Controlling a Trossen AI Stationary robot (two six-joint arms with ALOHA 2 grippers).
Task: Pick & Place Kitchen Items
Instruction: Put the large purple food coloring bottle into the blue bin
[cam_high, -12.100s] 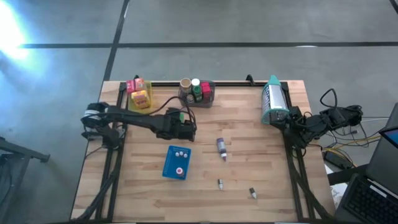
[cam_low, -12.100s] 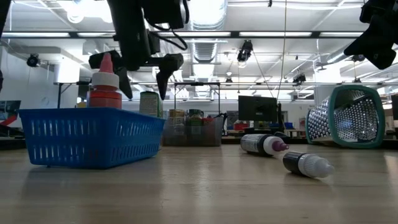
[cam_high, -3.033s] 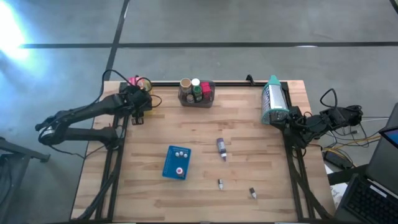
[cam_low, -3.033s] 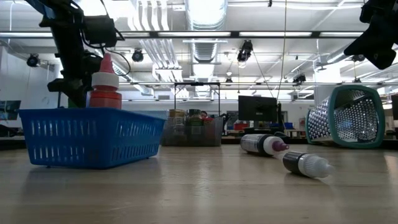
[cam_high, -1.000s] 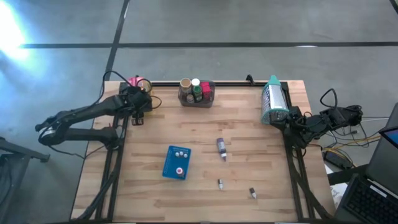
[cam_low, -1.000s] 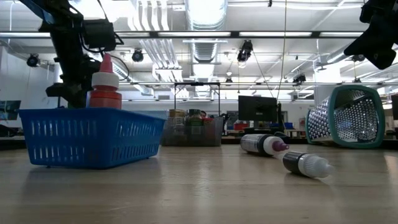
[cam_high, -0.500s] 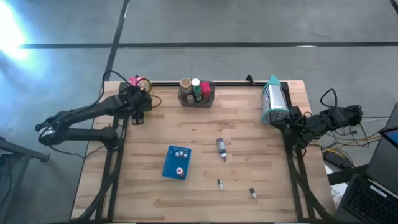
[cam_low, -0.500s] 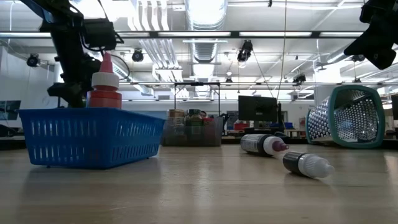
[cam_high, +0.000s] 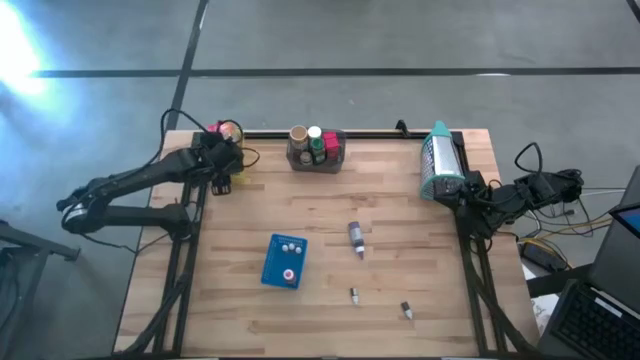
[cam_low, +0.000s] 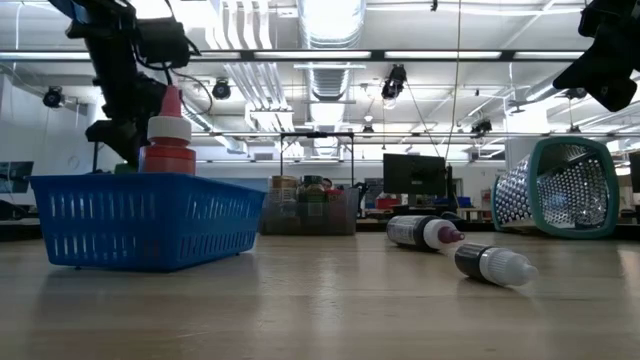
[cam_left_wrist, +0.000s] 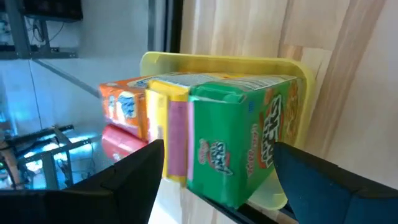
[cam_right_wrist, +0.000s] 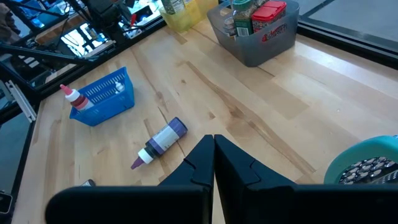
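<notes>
left gripper (cam_left_wrist: 214, 171): fingers spread, holding nothing, at the yellow bin (cam_left_wrist: 298, 81)
green box (cam_left_wrist: 239, 143): boxed in; lift straight clear
right gripper (cam_right_wrist: 214, 146): clenched, idle

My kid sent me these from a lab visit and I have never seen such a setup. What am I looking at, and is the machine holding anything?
It is a robot with two dark arms at a wooden table, each ending in a two-finger tool. One picture looks straight down, one looks level across the table, and two come from cameras on the arms' wrists.

The left tool is at the far left corner, open over a yellow bin packed with small boxes, a green box nearest. It holds nothing. The right tool waits at the right edge, shut and empty.

On the table lie a blue tray with a red bottle, a purple bottle on its side, two tiny bottles nearer the front, a grey bin of jars, and a tipped metal grater with teal trim.
</notes>
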